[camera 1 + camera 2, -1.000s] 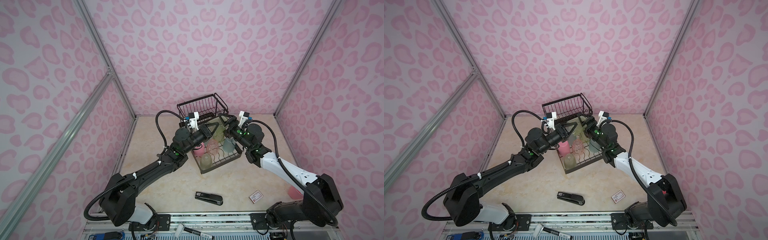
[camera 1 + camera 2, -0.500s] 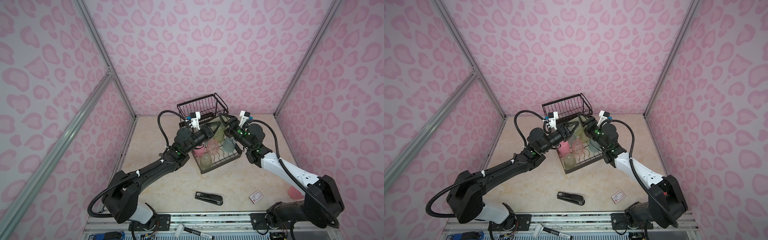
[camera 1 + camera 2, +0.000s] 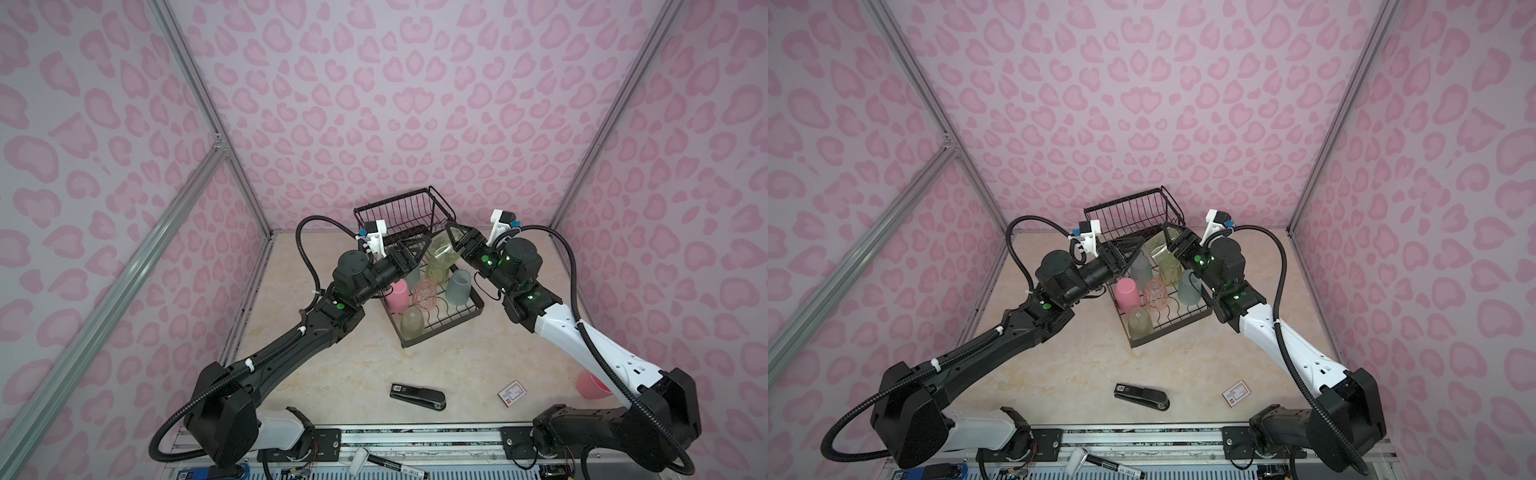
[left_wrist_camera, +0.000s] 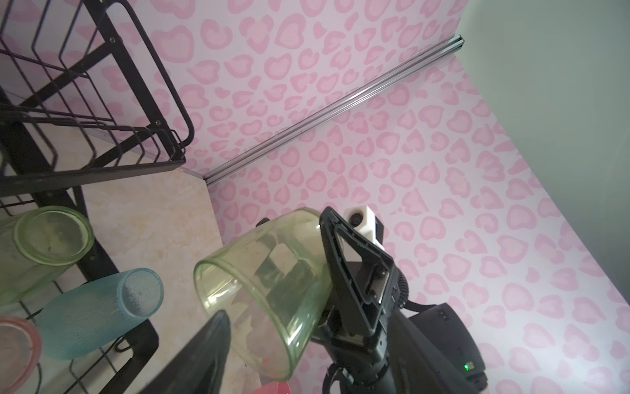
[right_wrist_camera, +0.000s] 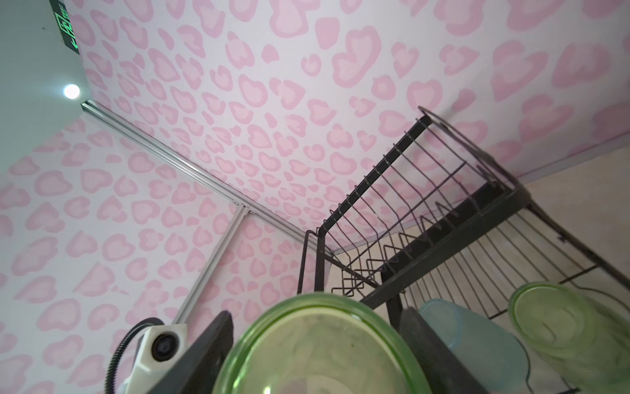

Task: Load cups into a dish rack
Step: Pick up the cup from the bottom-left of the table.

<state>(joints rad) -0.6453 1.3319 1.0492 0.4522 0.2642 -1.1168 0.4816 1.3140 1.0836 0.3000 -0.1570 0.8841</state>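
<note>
The black wire dish rack [image 3: 441, 332] [image 3: 1169, 332] stands at the back of the table. Several cups sit upside down in its lower tray: an opaque pink one [image 3: 397, 295], a clear ribbed pink one [image 3: 424, 293], a teal one [image 3: 457, 286] and a yellow-green one [image 3: 411, 326]. My right gripper [image 3: 454, 241] [image 5: 317, 361] is shut on another yellow-green cup [image 3: 446, 247] [image 4: 266, 283] [image 5: 306, 327], tilted above the tray's back. My left gripper [image 3: 415, 249] is open just beside that cup. Both of its fingers [image 4: 204, 354] show in the left wrist view.
An opaque pink cup [image 3: 590, 384] stands on the table at the right, partly behind my right arm. A black stapler [image 3: 417, 397] and a small card box [image 3: 512, 392] lie near the front edge. The rack's raised basket [image 3: 399, 208] stands just behind both grippers.
My left gripper has opened off the yellow-green cup, and my right gripper has closed on it. Both arms have stayed almost in place.
</note>
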